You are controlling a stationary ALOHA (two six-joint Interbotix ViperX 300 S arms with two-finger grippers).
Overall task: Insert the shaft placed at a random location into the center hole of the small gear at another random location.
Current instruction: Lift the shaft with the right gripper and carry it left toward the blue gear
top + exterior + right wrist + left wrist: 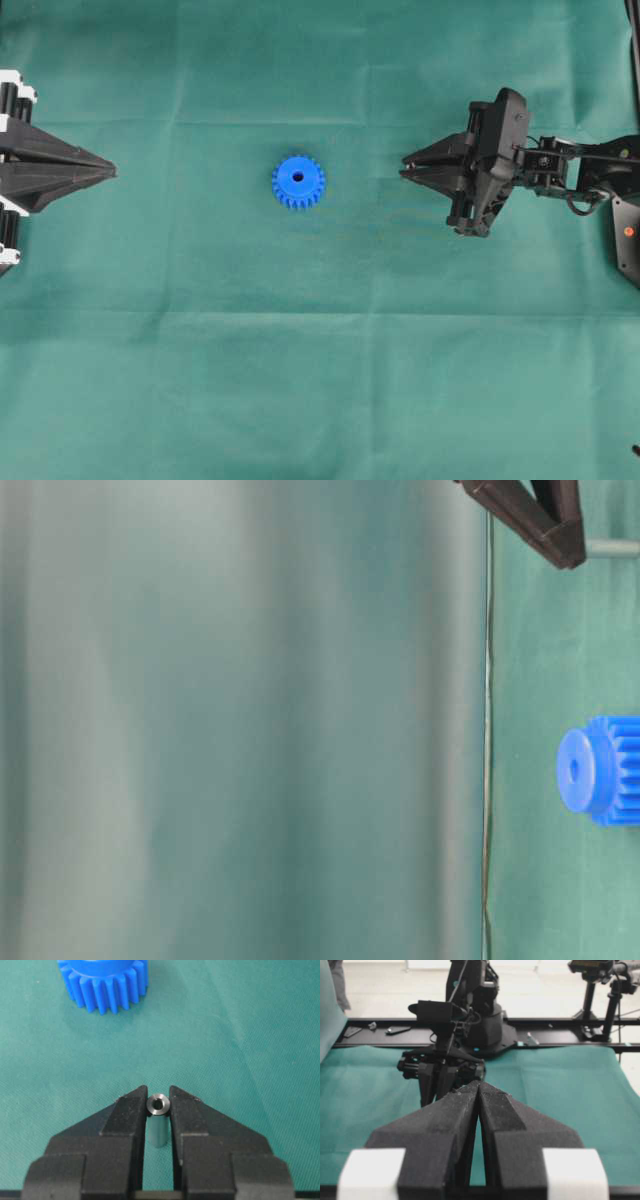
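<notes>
The small blue gear (298, 181) lies flat on the green cloth, its center hole (297, 176) facing up and empty. My right gripper (404, 166) is to the right of the gear and apart from it. In the right wrist view it (158, 1099) is shut on the silvery shaft (158, 1106), which stands upright between the fingertips, with the gear (102, 982) ahead. In the table-level view the shaft (612, 548) sticks out of the right gripper's tips (565, 550), clear of the gear (600, 770). My left gripper (112, 173) is shut and empty at the left edge, and also shows in its wrist view (479, 1086).
Green cloth (320, 380) covers the whole table. The right arm's body (447, 1067) faces the left wrist camera. A black rail (560, 1035) and camera stands (590, 995) lie beyond the table's far edge.
</notes>
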